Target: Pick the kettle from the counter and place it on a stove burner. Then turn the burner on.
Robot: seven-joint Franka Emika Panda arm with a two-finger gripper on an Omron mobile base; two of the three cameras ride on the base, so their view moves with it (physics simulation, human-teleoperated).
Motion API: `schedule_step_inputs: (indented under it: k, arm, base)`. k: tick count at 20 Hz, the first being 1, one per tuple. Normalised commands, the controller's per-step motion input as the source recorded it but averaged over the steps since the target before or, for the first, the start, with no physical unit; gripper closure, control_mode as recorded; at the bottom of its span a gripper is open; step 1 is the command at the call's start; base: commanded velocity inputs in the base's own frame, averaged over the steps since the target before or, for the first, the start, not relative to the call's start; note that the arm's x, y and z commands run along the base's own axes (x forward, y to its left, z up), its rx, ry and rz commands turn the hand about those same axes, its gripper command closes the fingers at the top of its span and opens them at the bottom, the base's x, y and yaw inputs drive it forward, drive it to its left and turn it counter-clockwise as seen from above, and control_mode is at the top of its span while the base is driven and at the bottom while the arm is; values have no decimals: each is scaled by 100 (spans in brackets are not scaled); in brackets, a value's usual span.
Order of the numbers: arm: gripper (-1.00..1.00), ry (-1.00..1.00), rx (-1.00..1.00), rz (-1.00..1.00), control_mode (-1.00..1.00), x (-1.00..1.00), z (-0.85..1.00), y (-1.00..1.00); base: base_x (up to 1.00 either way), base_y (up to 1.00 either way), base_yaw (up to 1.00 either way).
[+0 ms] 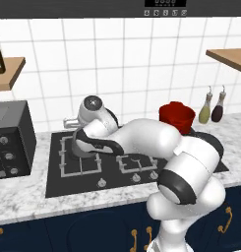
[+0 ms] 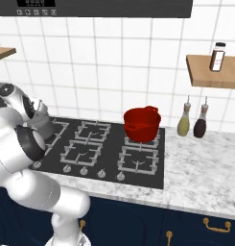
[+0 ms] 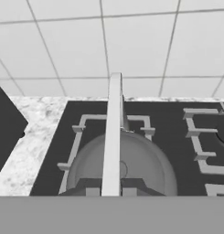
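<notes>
The dull-grey kettle (image 3: pixel 141 164) rests on or just over the wide left stove burner (image 3: pixel 81 122), on the black cooktop; contact is hidden. Its thin upright handle (image 3: pixel 114 132) runs up the middle of the hand view. My gripper (image 3: pixel 111 192) is shut on that handle, one fingertip on each side. In the right base view the kettle (image 2: pixel 42 126) shows under my hand at the cooktop's left end, over the burner (image 2: pixel 60 129). From the left base, my arm covers most of the kettle above the burner (image 1: pixel 68 165). The marbled counter (image 1: pixel 23 199) surrounds the cooktop.
A red pot (image 1: pixel 177 117) (image 2: pixel 142 124) stands on the back right grate. Two bottles (image 2: pixel 184 123) (image 2: pixel 201 126) stand by the wall to the right. A dark oven box (image 1: pixel 11 140) sits left of the cooktop. Knobs (image 1: pixel 102 183) line the front edge.
</notes>
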Motion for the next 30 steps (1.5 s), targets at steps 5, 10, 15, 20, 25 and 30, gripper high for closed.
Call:
schedule_step_inputs:
  k: [5,10,15,20,25,30]
  arm:
    - [100,0,0,-3,-100,14,0,5]
    - [100,0,0,0,-100,0,-29,4]
    - [-100,1,0,0,-100,0,-18,0]
    - [-100,0,0,0,-100,0,0,0]
    - [-100,0,0,0,-100,0,4,0]
    - [-100,1,1,0,-100,-22,91,0]
  base:
    - [0,0,0]
    - [0,0,0]
    - [0,0,0]
    - [0,0,0]
    - [0,0,0]
    - [0,0,0]
